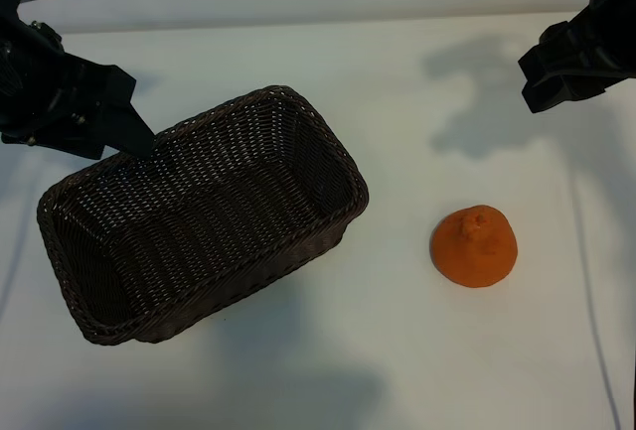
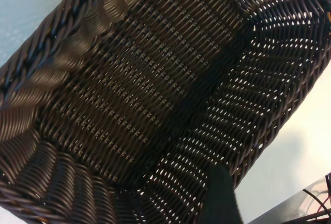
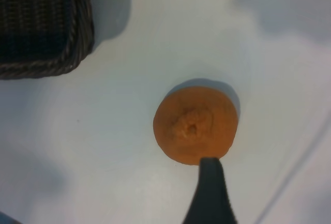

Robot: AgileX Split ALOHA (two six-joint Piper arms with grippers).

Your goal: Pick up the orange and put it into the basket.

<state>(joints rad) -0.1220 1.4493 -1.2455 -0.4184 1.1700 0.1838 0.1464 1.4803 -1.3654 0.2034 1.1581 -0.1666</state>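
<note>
The orange (image 1: 474,246) sits on the white table, knobby neck up, to the right of the basket (image 1: 348,167). The dark wicker basket lies at an angle left of centre, with nothing inside. My left gripper (image 1: 134,139) hangs over the basket's far left rim, open. Its wrist view fills with the basket's weave (image 2: 155,79), and one dark finger (image 2: 221,195) shows over the wall. My right gripper (image 1: 542,82) is high at the far right, open, apart from the orange. In the right wrist view the orange (image 3: 195,124) lies just beyond one fingertip (image 3: 209,169), with the basket's corner (image 3: 77,32) further off.
A thin shadow (image 1: 586,251) runs down the table's right side. Arm shadows fall on the table behind the orange (image 1: 477,102) and in front of the basket. Bare white table lies between basket and orange.
</note>
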